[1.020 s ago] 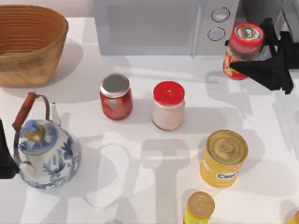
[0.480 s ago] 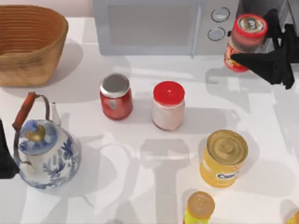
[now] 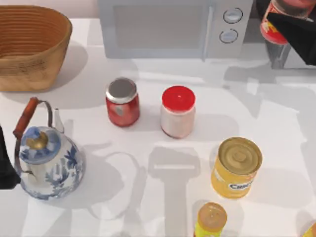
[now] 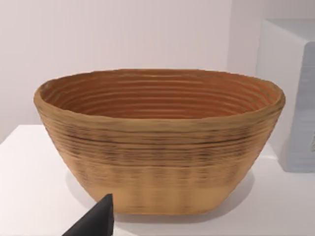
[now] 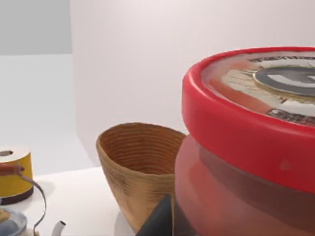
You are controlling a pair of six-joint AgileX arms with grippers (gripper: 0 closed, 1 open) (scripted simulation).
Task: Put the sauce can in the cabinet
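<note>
The sauce can [image 3: 274, 23], a slim red cylinder with a printed red-rimmed lid, hangs in the air at the table's far right, just past the microwave's knobs. My right gripper [image 3: 284, 24] is shut on it, its black fingers [image 3: 297, 30] reaching in from the right. The can is at the front of the cabinet [image 3: 295, 58], whose grey body fills the far right corner. In the right wrist view the can's lid [image 5: 256, 113] looms close, with a dark finger [image 5: 160, 219] beside it. My left arm [image 3: 5, 170] stays parked at the left edge beside the teapot.
A grey microwave [image 3: 168, 27] stands at the back, a wicker basket [image 3: 32, 44] at the back left. A blue-and-white teapot [image 3: 47, 160], a silver-lidded red jar [image 3: 122, 102], a red-lidded white jar [image 3: 177, 111], a big yellow can [image 3: 237, 167] and a small yellow jar [image 3: 211, 220] stand on the table.
My right gripper has carried the sauce can back and to the right, from beside the microwave's knobs to the cabinet's front. The left arm has not moved.
</note>
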